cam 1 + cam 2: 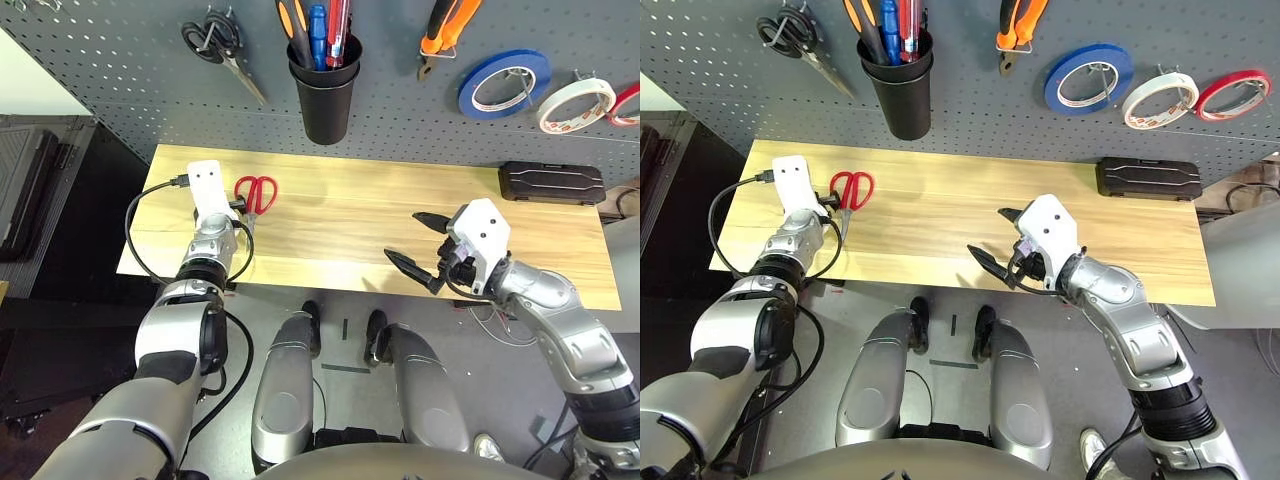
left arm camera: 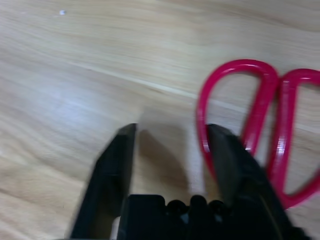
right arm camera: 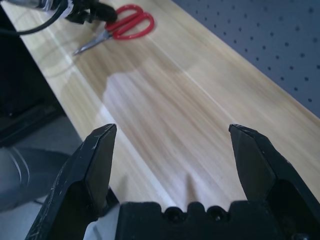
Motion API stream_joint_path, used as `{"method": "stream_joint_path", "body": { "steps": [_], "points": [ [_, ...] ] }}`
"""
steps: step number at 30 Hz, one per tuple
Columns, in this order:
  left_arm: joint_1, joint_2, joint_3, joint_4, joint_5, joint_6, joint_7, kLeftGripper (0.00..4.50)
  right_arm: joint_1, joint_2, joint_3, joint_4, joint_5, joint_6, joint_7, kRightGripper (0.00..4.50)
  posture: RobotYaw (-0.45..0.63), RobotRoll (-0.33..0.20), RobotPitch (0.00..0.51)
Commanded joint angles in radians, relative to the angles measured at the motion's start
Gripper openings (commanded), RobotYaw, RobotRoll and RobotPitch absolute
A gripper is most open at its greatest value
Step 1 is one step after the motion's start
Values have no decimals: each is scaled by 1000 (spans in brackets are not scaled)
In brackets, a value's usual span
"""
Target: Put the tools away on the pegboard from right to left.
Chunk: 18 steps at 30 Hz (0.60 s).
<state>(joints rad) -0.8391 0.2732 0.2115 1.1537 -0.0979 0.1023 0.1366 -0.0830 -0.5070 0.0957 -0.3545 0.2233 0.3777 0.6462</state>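
So the red-handled scissors [image 2: 282, 130] are lying flat on the wooden table [image 1: 340, 200] over on the robot's left, with the loops pointing towards the pegboard [image 1: 400, 120] and the blades aiming at the near edge. The left gripper [image 2: 173, 129] is hovering right at them with its jaws standing apart — one finger is overlapping the rim of a loop, the other is sitting out over bare wood, and I can't tell if that first one is actually touching. Nothing's being clamped yet, imo. The right gripper [image 3: 173, 128] is hanging over the table well away from them, jaws wide apart and empty. Handling-wise, I'm guessing these are being pretty light and stiff, not fragile, but those smooth rounded handles are probably going to be a bit slippery, and a loose pinch could be letting the blades swing or the loops spread. I'd be going for the inner sides where the two loops are meeting, squeezing both together and leaving the holes free for a hook. As for brands, I'm not spotting any readable lettering on the scissors. The white tape roll [image 1: 575, 124], hanging up on the board, is showing some reddish print, but it's coming out too small to read.
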Motion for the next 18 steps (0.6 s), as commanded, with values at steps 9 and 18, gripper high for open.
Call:
{"method": "stream_joint_path", "body": {
  "steps": [9,18],
  "points": [
    [68,-41,5,-16,-5,39,-14,14,3,-27,-6,3,24,2,50,4500,81,0,406],
    [144,-77,31,-211,-47,37,-29,14,-19,-20,6,37,16,-38,76,4500,106,0,393]
  ]
}}
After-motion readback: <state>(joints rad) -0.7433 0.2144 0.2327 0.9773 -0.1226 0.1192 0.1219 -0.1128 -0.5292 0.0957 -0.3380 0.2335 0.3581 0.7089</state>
